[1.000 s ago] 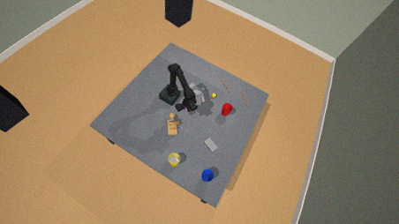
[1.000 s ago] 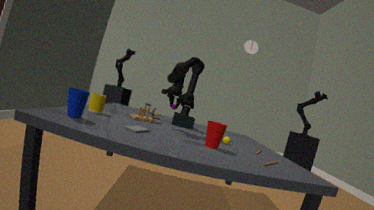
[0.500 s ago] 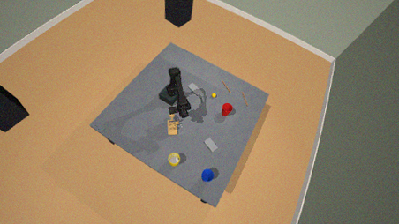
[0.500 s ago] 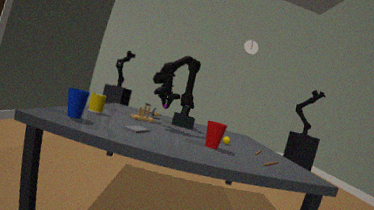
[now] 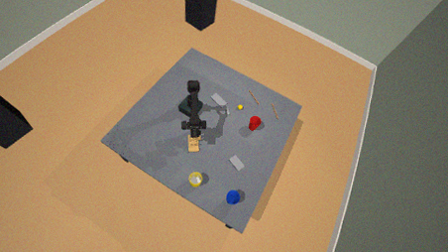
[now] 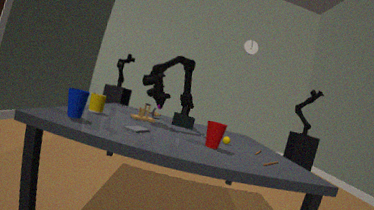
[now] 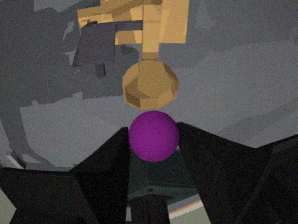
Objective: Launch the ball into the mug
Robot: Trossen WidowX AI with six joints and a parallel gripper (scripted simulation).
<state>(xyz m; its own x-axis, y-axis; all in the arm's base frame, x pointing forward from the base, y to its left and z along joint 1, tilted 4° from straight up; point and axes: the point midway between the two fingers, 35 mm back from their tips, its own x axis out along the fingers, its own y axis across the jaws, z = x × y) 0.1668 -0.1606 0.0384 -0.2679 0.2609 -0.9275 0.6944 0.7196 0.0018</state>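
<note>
My gripper [image 6: 160,104] [image 7: 152,131] is shut on a purple ball [image 6: 159,108] [image 7: 153,140]. The ball is held above the table, close to the cup end of the wooden catapult [image 5: 194,145] [image 6: 142,118] [image 7: 175,25]. In the wrist view the catapult's round cup [image 7: 150,84] looks empty and lies just beyond the ball. The catapult stands on the table in front of the arm. The yellow mug [image 5: 195,179] [image 6: 97,103] stands upright near the table edge, past the catapult's other end. The fingers are too small to make out in the top view.
A red cup [image 5: 254,123] [image 6: 214,135], a blue cup [image 5: 232,197] [image 6: 77,103] and a yellow ball [image 5: 240,107] [image 6: 226,140] stand apart on the table. Flat grey plates [image 5: 219,99] [image 5: 237,162] and two thin sticks [image 5: 254,97] [image 5: 275,111] lie there too.
</note>
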